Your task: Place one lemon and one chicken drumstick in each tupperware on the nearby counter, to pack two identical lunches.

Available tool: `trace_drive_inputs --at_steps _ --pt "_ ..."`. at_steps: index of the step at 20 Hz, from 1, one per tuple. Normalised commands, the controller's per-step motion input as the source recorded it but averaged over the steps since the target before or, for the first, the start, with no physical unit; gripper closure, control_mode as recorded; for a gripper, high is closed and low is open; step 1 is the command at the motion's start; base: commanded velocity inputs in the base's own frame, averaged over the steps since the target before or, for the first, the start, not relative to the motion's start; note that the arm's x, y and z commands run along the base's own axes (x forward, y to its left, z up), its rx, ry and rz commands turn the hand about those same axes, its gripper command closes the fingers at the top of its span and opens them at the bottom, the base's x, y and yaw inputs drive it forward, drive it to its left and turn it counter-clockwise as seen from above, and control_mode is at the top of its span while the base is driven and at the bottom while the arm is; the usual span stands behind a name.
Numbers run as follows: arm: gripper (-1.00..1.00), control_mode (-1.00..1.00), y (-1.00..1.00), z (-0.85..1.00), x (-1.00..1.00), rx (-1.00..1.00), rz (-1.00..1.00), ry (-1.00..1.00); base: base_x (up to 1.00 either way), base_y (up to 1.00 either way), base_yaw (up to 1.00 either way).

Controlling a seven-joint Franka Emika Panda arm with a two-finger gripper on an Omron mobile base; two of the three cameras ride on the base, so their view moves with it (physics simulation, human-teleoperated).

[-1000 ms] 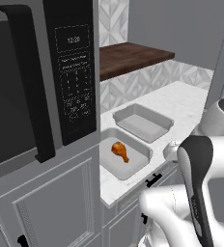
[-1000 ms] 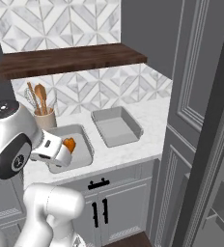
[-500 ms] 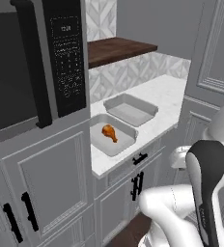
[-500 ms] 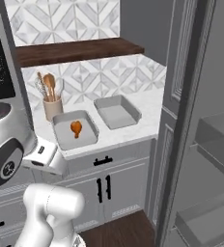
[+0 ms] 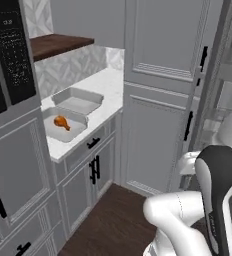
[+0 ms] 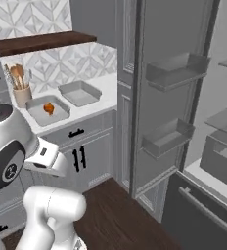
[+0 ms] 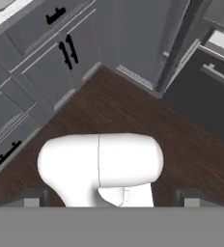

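Two light-grey tupperware trays sit side by side on the white marble counter [image 5: 108, 82]. The nearer tupperware [image 5: 72, 134] holds an orange-brown chicken drumstick [image 5: 61, 121]; the farther tupperware [image 5: 81, 104] looks empty. The right base view shows the same drumstick [image 6: 49, 108] in its tray [image 6: 58, 117], beside the empty tray [image 6: 81, 93]. No lemon is in view. My gripper [image 7: 111, 198] is open, holds nothing, and points down at the dark wood floor, far from the counter.
An open fridge door [image 6: 169, 102] with grey shelf bins stands right of the counter, the fridge interior [image 6: 223, 156] beyond it. A utensil holder [image 6: 21, 93] stands at the counter's left. Tall grey cabinet doors [image 5: 158, 100] and lower cabinets [image 7: 46, 53] border the floor.
The whole picture has shifted: the base has backed away and turned right, so the counter sits farther left and the open fridge has come into view. The gripper stays open.
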Motion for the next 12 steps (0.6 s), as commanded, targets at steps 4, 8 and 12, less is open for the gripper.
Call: trace_drive_inputs --at_steps 4,8,12 --pt "-1.00 1.00 0.00 0.00 0.00 0.00 0.00 0.00 -0.59 -0.34 -0.65" --pt "-1.00 1.00 0.00 0.00 0.00 0.00 0.00 0.00 -0.04 -0.27 -0.78" --pt "-1.00 1.00 0.00 0.00 0.00 0.00 0.00 0.00 0.36 0.01 -0.70"
